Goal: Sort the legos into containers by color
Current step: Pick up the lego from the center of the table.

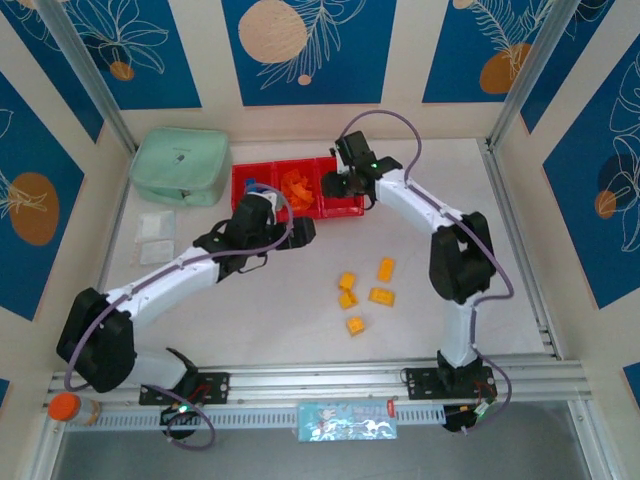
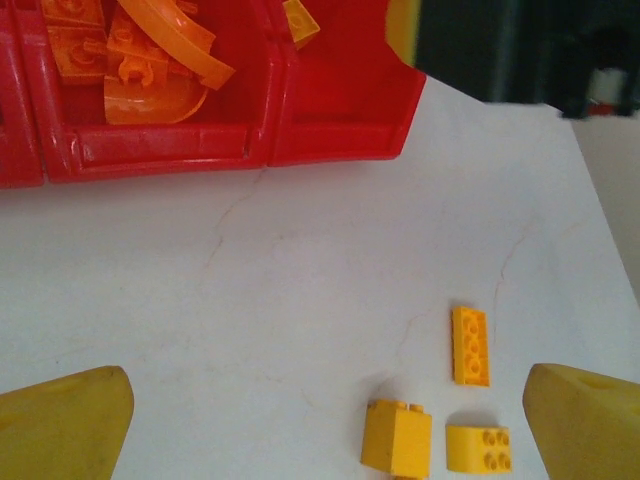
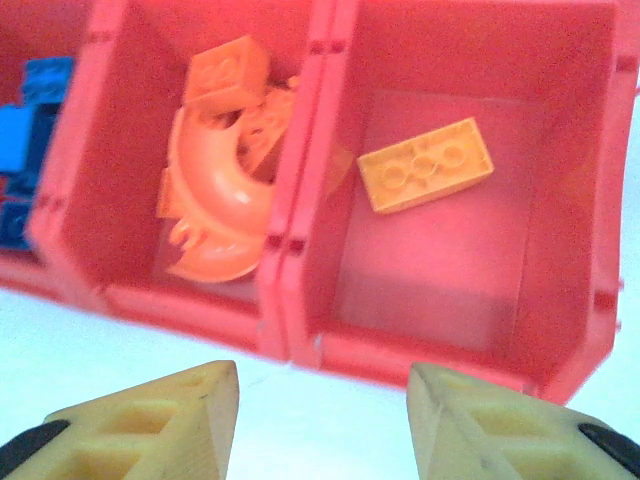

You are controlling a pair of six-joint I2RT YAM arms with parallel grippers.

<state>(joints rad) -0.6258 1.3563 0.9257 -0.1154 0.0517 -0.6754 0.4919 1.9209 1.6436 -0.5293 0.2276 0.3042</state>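
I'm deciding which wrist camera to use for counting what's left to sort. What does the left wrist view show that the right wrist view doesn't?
Left wrist, not right wrist: three yellow bricks loose on the white table, by the open left pincer. Right wrist, not left wrist: blue bricks in the leftmost bin, and the open right pincer. Both: the red bins, with orange curved pieces in the middle one.

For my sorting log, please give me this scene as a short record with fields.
left bin: blue legos
middle bin: orange legos
right bin: one yellow lego
table: several loose yellow legos, unsorted
left gripper: open, empty, over the table near the bins
right gripper: open, empty, by the right bin
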